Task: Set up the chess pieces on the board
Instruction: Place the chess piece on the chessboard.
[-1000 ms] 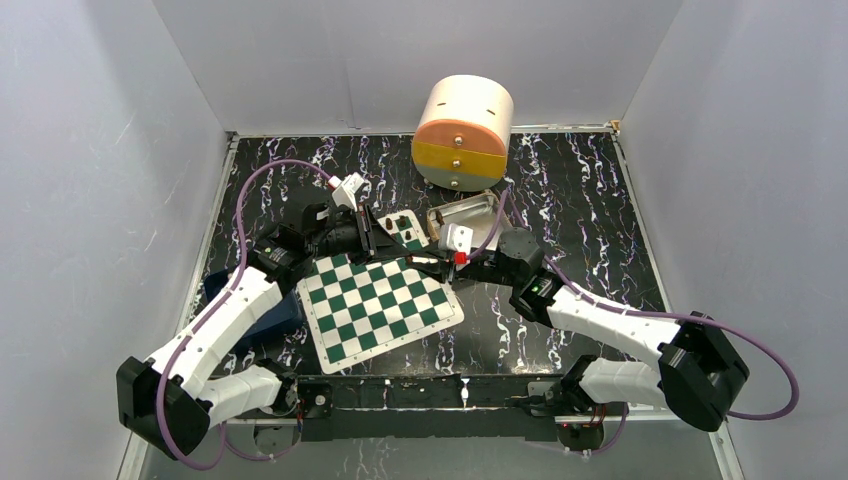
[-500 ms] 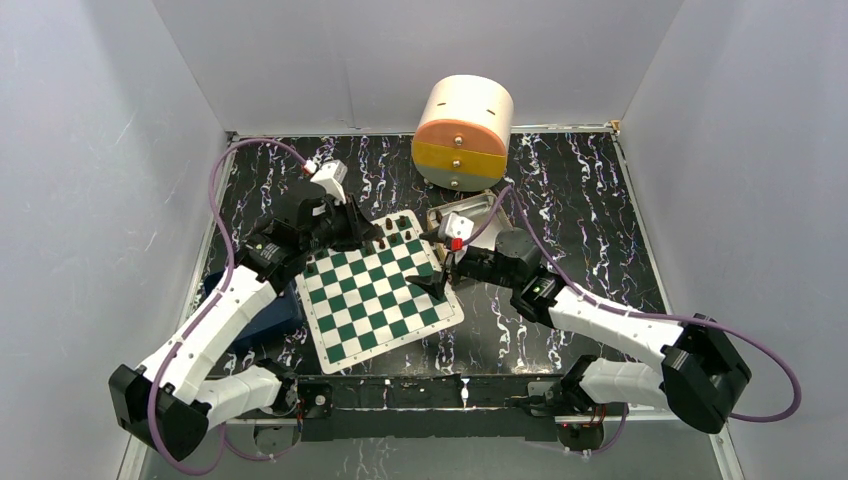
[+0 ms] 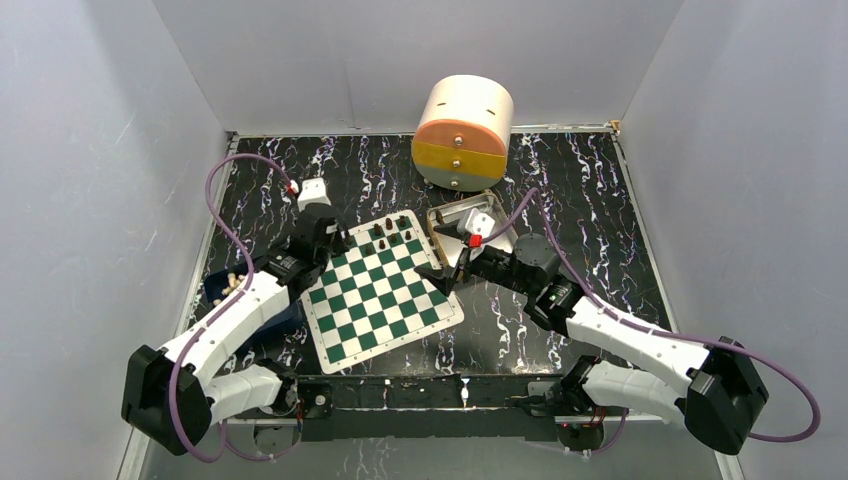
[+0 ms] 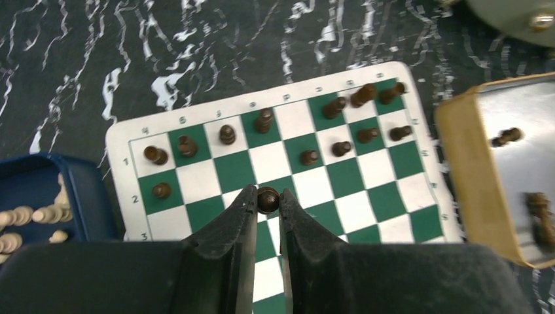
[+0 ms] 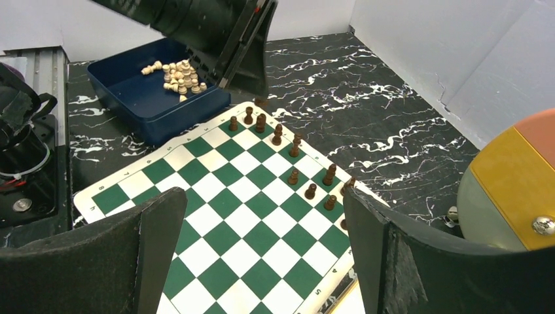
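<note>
Surface: black, white-veined tabletop (image 3: 600, 200) between white walls; the board (image 3: 380, 300) lay mid-table, slightly askew.
Right gripper, change: the right gripper (image 5: 262, 229) was nearly shut over the board's right side a second before. It had since sprung wide open, holding nothing, and sat by the board's right edge.
Left gripper, change: the left gripper (image 4: 267, 204) had drawn back toward the board's far-left corner, fingers pinched on one round-topped piece (image 4: 267, 199).
Chess pieces: dark chess pieces (image 4: 265, 120) stood along the board's two farthest rows.
Blue tray (image 4: 39, 183): a heap of pale pieces (image 4: 19, 219).
Tan tray (image 4: 458, 163): two stray dark pieces (image 4: 507, 136), one blurred.
Drum cabinet (image 3: 463, 132): drawers shut, contents unseen.
Unclear: whether the pinched piece touched the board.
</note>
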Controlling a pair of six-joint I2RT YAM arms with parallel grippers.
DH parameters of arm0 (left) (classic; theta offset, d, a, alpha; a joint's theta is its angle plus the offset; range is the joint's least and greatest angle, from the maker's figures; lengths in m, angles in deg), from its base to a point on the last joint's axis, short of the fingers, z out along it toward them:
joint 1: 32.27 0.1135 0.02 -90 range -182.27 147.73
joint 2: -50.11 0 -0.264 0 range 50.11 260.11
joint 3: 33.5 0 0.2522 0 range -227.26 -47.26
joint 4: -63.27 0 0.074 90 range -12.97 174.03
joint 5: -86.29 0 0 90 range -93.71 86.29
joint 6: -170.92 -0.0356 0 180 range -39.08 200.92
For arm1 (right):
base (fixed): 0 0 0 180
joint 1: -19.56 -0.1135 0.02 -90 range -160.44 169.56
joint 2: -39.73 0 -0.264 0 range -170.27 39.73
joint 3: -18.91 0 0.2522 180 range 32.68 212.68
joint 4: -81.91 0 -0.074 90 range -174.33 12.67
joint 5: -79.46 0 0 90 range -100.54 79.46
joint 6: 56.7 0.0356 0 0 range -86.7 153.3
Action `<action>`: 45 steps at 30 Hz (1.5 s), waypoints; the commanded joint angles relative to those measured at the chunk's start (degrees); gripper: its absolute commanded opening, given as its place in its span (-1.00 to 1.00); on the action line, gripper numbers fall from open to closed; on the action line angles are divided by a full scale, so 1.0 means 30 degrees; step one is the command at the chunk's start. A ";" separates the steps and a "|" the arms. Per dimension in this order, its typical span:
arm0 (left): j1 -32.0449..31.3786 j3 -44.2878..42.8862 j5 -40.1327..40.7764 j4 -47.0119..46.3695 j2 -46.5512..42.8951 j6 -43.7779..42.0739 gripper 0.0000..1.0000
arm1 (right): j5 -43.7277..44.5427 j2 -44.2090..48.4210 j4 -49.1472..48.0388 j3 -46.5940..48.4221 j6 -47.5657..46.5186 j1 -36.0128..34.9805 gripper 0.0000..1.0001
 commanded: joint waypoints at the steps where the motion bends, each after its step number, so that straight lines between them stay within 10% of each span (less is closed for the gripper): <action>1: -0.0018 0.1743 0.3293 -0.1544 -0.0344 0.0594 -0.97 | 0.0580 0.0629 -0.0263 -0.0279 0.0363 -0.0098 0.97; 45: 0.2728 0.6939 0.1274 -0.8888 0.2744 0.1199 -0.93 | 0.1860 0.1253 -0.0038 -0.0482 0.0646 -0.0095 0.97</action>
